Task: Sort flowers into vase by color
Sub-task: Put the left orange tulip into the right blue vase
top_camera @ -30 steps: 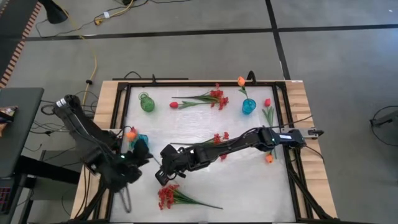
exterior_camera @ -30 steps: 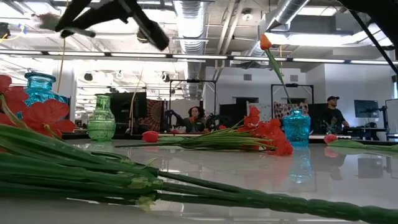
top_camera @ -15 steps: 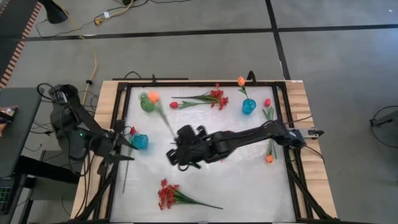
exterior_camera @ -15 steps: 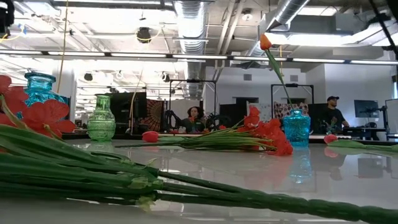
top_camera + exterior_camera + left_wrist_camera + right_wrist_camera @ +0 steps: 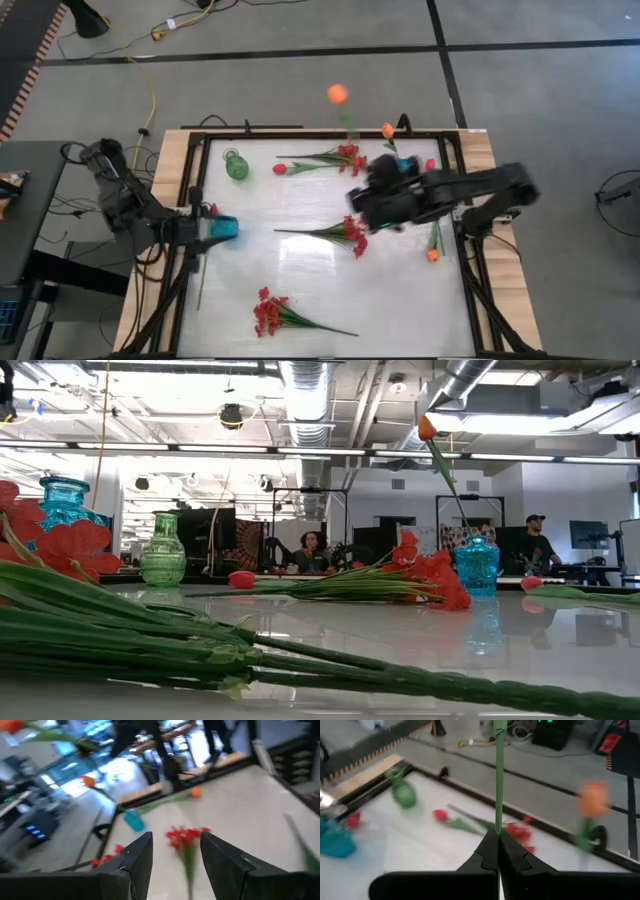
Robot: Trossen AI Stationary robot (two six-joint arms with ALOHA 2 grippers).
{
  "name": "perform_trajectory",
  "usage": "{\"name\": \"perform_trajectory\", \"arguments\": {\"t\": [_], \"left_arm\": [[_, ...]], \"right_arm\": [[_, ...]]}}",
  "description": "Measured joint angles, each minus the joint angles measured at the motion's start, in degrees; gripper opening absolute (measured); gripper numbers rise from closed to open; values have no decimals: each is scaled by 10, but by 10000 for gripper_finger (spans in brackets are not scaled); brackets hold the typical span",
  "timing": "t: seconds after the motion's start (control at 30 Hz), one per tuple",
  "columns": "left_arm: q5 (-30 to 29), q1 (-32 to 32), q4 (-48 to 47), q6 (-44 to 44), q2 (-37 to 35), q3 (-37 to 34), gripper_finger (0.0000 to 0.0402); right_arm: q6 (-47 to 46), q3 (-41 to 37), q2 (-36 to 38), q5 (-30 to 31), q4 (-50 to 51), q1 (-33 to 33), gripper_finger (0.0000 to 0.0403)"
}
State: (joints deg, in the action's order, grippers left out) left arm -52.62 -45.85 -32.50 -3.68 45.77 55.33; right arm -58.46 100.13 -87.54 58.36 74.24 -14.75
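Holding an orange tulip [image 5: 338, 94] by its green stem [image 5: 499, 775], the right gripper [image 5: 497, 851] has its fingers pinched tight around it; the bud stands far above the hand, out past the table's far edge in the high view. Just beside this hand stands a blue vase [image 5: 400, 168] with another orange tulip [image 5: 387, 130]. The left gripper [image 5: 175, 851], fingers spread and holding nothing, moves high over a second blue vase [image 5: 226, 227], facing a red spray [image 5: 186, 836]
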Motion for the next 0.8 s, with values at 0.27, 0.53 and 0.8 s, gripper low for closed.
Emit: {"name": "perform_trajectory", "arguments": {"t": [0.27, 0.53, 0.8], "left_arm": [[52, 183, 81, -2, 25, -6, 155], [129, 307, 138, 41, 50, -6, 155], [156, 356, 142, 48, 57, -6, 155]], "right_arm": [[166, -373, 311, -16, -335, 67, 22], [361, -638, 484, -111, -666, 211, 22], [438, -740, 503, -198, -804, 343, 22]]}}
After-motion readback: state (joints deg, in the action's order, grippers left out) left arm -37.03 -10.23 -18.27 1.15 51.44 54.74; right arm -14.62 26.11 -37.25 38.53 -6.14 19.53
